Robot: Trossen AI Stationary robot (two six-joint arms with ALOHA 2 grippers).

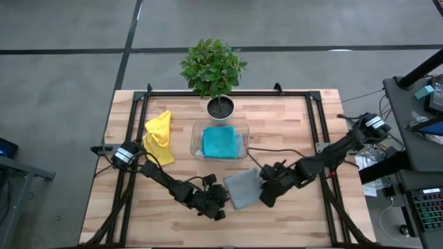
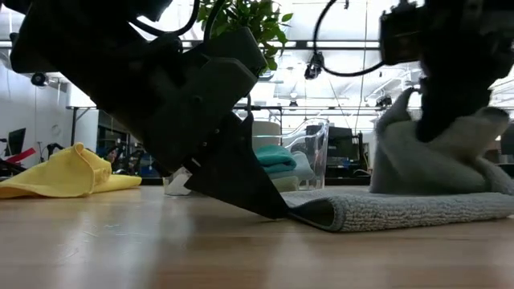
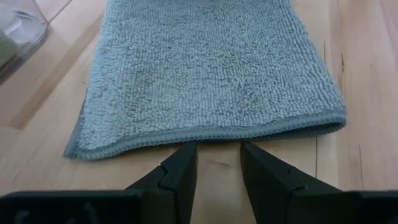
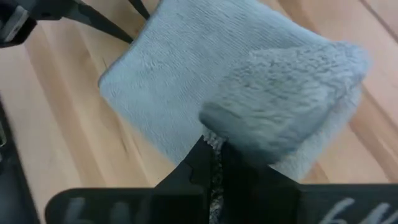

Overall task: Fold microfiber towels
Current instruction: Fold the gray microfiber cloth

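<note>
Step in hand: folding the grey towel (image 1: 242, 187), which lies on the table (image 1: 291, 117) at the front, between the two arms; judged mid-fold.
Right gripper (image 4: 214, 163): jaws clenched on the grey towel's edge; cloth is bunched and lifted into a hump on that side in the low view.
Left gripper (image 3: 219, 163): jaws parted with bare wood between them, grasping nothing; fingertips low at the table, just short of the towel's hemmed near edge.
Grey towel, rest of it: flat on the wood, one rounded edge curling beside the left arm's finger in the low view.
Other towels: yellow towel (image 1: 158, 136) crumpled at the table's left, well apart; teal towel (image 1: 221, 142) folded inside the clear tray (image 1: 196, 131) behind the work area, more cloth under it in the low view, colour hard to tell.
Plant (image 1: 213, 68): at the back edge, clear of the work.
Next move, judged: right side must carry its held edge across toward the opposite edge; left jaws need to pin or pinch the near hem so the cloth does not slide.
Risk, judged: soft pile may drag along the table and leave edges misaligned.
</note>
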